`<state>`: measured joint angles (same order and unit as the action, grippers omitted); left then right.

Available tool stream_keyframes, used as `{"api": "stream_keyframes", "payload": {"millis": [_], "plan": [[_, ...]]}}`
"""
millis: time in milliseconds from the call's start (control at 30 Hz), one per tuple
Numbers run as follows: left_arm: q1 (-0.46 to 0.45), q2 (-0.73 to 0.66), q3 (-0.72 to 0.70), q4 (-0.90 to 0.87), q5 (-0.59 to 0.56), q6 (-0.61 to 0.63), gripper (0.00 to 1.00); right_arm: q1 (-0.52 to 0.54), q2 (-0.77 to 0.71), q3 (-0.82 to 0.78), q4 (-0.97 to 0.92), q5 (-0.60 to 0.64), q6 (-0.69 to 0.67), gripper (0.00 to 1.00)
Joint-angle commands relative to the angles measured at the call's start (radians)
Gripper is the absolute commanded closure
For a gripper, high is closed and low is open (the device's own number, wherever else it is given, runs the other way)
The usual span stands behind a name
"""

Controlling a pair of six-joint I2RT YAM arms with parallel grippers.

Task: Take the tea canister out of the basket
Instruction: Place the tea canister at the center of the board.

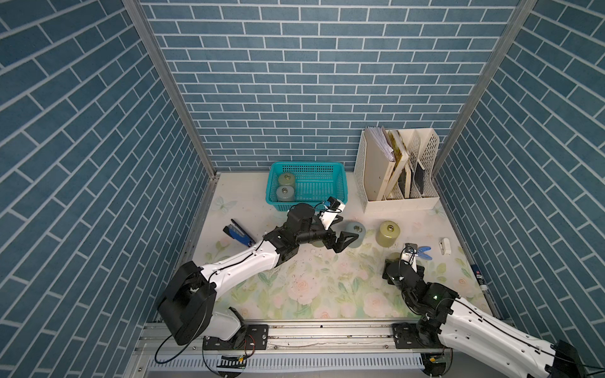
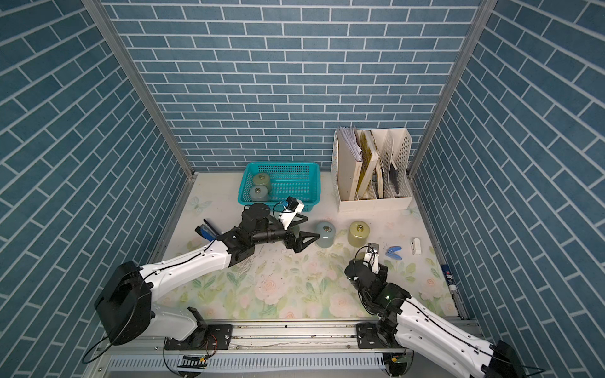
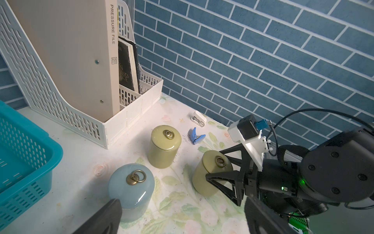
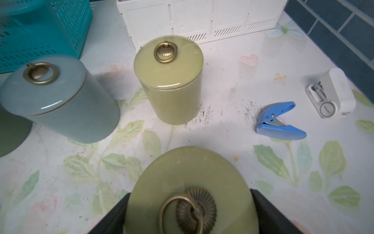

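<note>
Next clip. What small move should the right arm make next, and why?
Probably open the fingers of the right gripper and draw back. The olive canister it clamps is already outside the basket, low on the table cloth, though seemingly a bit tilted, so settling it flat first seems wise. Two more canisters sit in the basket.
</note>
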<state>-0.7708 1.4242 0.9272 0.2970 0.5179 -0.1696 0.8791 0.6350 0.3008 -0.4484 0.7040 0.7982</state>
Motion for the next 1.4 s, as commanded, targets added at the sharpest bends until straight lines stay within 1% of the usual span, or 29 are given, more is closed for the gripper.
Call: {"api": "stream_keyframes", "payload": {"millis": [0,133,300,367,433,467,500,600,667,700,800,833,1033,1167,1300,1367], "plan": [[-0.005,0.007,0.014,0.011,-0.004,-0.012,0.00,0.003,-0.024,0.005,0.037,0.121,0.092,1.00],[-0.008,0.007,0.012,0.017,-0.005,-0.015,0.00,0.004,-0.010,-0.012,0.045,0.156,0.109,1.00],[-0.008,-0.006,0.000,0.016,-0.010,-0.008,0.00,0.003,0.060,-0.011,0.082,0.159,0.105,1.00],[-0.007,-0.011,-0.005,0.015,-0.013,-0.007,0.00,0.002,0.089,-0.012,0.095,0.152,0.105,0.93],[-0.007,-0.015,-0.004,0.013,-0.013,-0.007,0.00,0.003,0.112,-0.014,0.113,0.138,0.094,0.91],[-0.007,-0.019,-0.004,0.013,-0.013,-0.007,0.00,0.003,0.121,-0.013,0.124,0.129,0.088,0.87],[-0.007,-0.024,-0.004,0.014,-0.013,-0.007,0.00,0.003,0.130,-0.010,0.129,0.122,0.086,0.81],[-0.007,-0.035,-0.001,0.015,-0.019,-0.005,0.00,0.003,0.143,-0.009,0.140,0.106,0.087,0.55],[-0.007,-0.040,0.001,0.011,-0.021,-0.004,0.00,0.003,0.151,-0.006,0.144,0.091,0.081,0.43],[-0.008,-0.042,0.002,0.010,-0.021,-0.004,0.00,0.003,0.158,-0.003,0.145,0.085,0.077,0.36],[-0.007,-0.042,0.008,0.003,-0.023,-0.004,0.00,0.003,0.175,0.018,0.133,0.079,0.074,0.04],[-0.007,-0.042,0.011,0.001,-0.028,-0.004,0.00,0.004,0.182,0.025,0.130,0.079,0.074,0.00],[0.012,-0.059,0.039,0.017,-0.080,-0.026,0.00,0.003,0.193,0.076,0.100,0.084,0.083,0.00],[0.050,-0.048,0.096,-0.031,-0.124,-0.013,0.00,0.003,0.173,0.133,0.029,0.111,0.096,0.00],[0.108,-0.049,0.114,-0.038,-0.110,-0.013,0.00,0.003,0.168,0.187,-0.023,0.130,0.086,0.00],[0.123,-0.048,0.119,-0.051,-0.109,0.002,0.00,0.003,0.174,0.195,-0.034,0.132,0.080,0.00]]}}
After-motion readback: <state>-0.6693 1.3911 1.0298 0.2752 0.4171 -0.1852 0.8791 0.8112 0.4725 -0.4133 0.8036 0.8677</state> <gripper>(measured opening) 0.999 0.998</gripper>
